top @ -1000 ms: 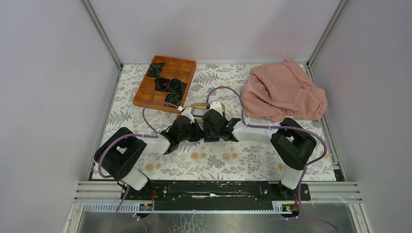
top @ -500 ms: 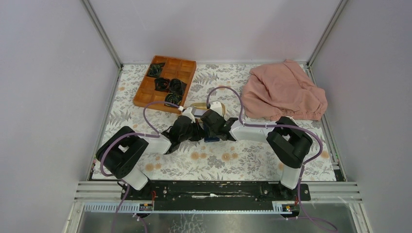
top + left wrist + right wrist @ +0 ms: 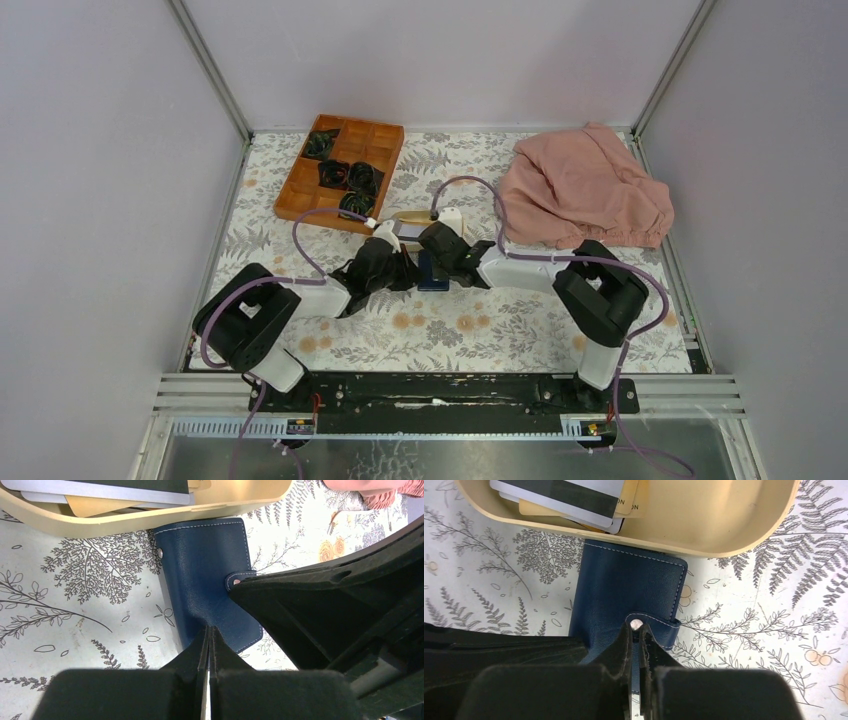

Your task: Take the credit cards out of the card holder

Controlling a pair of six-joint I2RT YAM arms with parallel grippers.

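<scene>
Card holder (image 3: pixel 624 585) is lying closed on the fern-print tablecloth (image 3: pixel 749 610) mid-table. Its far edge is meeting the rim of the beige oval dish (image 3: pixel 734 535); can't tell whether it's touching or tucking under. Left gripper (image 3: pixel 209 632) is pinching the holder's left edge, fingers together, leather puckering at the tips. Right gripper (image 3: pixel 639 630) is clamping on the snap tab (image 3: pixel 661 627), fingers nearly touching, silver stud showing just above the tips. In the top view both arms are converging on the holder from either side. Credit cards (image 3: pixel 564 495) are sitting stacked in the dish: a pale one with a black magnetic stripe on top, tan ones under it. Only readable text is "ON" at a tan card's edge, the rest being covered. An orange divided tray (image 3: pixel 340 170) holding dark items is sitting far left, and a pink cloth (image 3: pixel 582 195) far right.
</scene>
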